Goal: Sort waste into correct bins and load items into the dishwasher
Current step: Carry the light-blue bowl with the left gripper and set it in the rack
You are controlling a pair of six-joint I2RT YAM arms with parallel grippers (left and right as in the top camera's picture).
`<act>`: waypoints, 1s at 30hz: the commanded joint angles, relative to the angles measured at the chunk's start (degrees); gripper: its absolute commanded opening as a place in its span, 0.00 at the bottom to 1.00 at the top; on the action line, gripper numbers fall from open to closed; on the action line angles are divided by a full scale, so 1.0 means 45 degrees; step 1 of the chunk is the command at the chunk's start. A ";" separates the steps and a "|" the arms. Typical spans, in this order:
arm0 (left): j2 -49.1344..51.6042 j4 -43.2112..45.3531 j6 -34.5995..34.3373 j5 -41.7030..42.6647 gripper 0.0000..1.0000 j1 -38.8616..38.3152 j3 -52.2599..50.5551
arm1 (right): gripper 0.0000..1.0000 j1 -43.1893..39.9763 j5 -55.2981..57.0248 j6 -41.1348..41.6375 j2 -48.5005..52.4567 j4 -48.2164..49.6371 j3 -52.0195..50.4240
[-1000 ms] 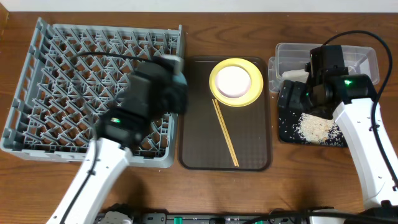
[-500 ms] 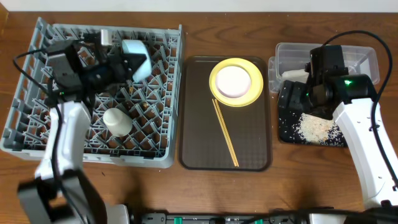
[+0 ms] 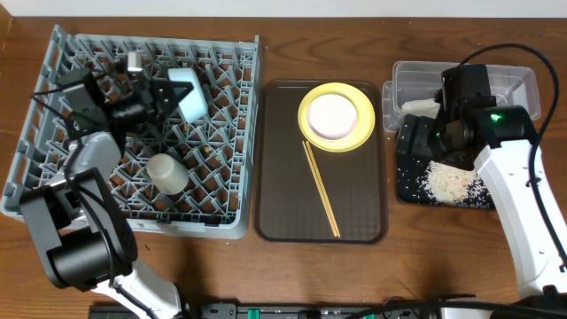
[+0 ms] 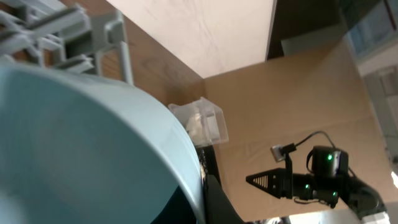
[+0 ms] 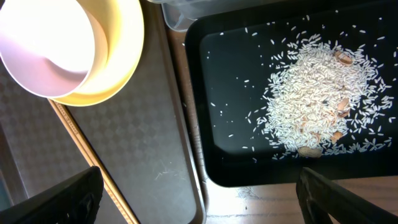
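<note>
My left gripper (image 3: pixel 173 96) is over the back of the grey dish rack (image 3: pixel 53 133), shut on the rim of a light-blue bowl (image 3: pixel 190 96) held on its side. The bowl fills the lower left of the left wrist view (image 4: pixel 87 149), with two dark fingers at its rim. A cream cup (image 3: pixel 166 174) lies in the rack. My right gripper (image 5: pixel 202 205) is open and empty above the gap between the brown tray and the black tray (image 5: pixel 230 93) of rice (image 5: pixel 317 93). A white bowl (image 3: pixel 332 115) sits on the yellow plate (image 3: pixel 359 133); the chopsticks (image 3: pixel 321 188) lie beside them.
The dark-brown serving tray (image 3: pixel 283 204) lies between the rack and the bins. The clear tub (image 3: pixel 496 80) at the back right holds a white napkin (image 3: pixel 421 106). The black tray (image 3: pixel 407 190) sits in front of it, under my right arm (image 3: pixel 505 177).
My left arm has swung from the rack's right edge to its back with the blue bowl. The cream cup now shows in the rack. The right arm has not moved.
</note>
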 commanded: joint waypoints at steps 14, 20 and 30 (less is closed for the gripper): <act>0.0306 -0.1705 -0.0126 -0.0855 0.84 0.3031 0.0097 | 0.96 0.0015 0.0126 0.0155 -0.0136 -0.0024 0.0053; 0.0306 -0.2997 0.0403 -0.1836 0.85 0.3293 0.0097 | 0.96 0.0015 0.0121 0.0155 -0.0136 -0.0039 0.0053; -0.0073 -0.5513 0.2492 -0.3138 0.85 0.3293 0.0102 | 0.95 0.0015 0.0126 0.0155 -0.0136 -0.0049 0.0053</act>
